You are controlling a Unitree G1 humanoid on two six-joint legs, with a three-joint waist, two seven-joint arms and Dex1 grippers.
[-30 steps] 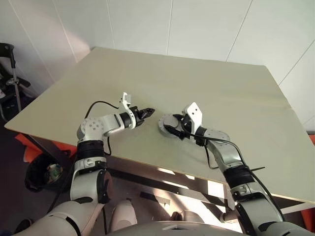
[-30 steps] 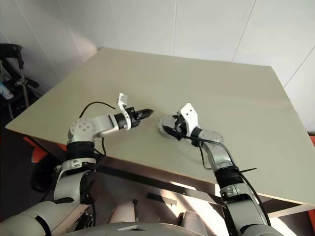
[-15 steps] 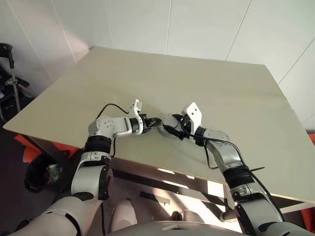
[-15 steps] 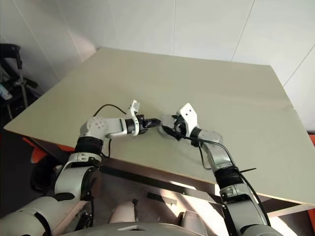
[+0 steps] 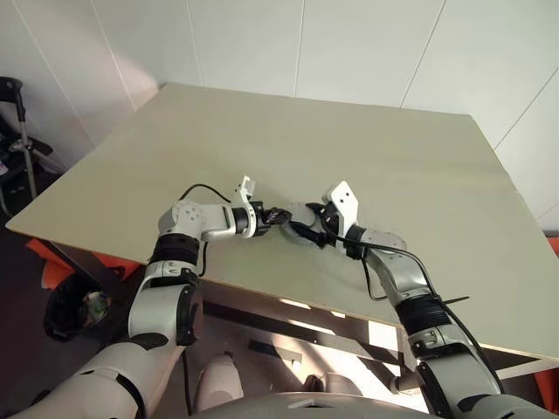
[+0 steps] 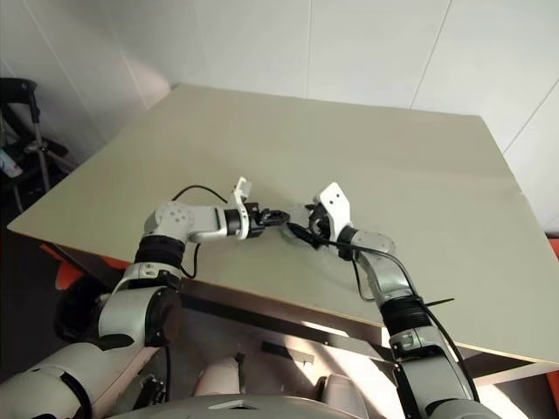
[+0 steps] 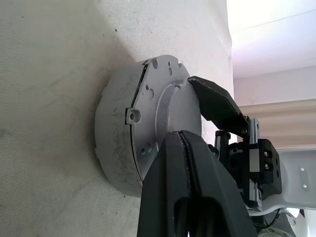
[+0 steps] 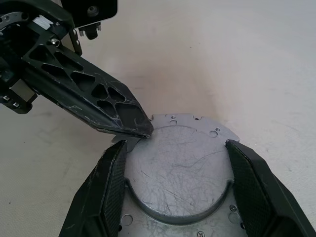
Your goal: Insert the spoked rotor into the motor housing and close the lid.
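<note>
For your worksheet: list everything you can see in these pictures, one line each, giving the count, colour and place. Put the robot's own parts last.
table: one, pale beige, takes up the middle of the scene.
round motor unit: one, grey drum topped by a silvery plate with small holes, lying on the table near its front edge, between the two grippers.
wall panels: several, white, behind the table.
framed object: one, black, on the floor far left; too cut off to identify.
bin: one, dark, on the floor under the table's left corner.
left gripper: one, black, shut, tip at the plate's edge.
right gripper: one, black, fingers seemingly clasping the plate's raised centre from both sides.
</note>
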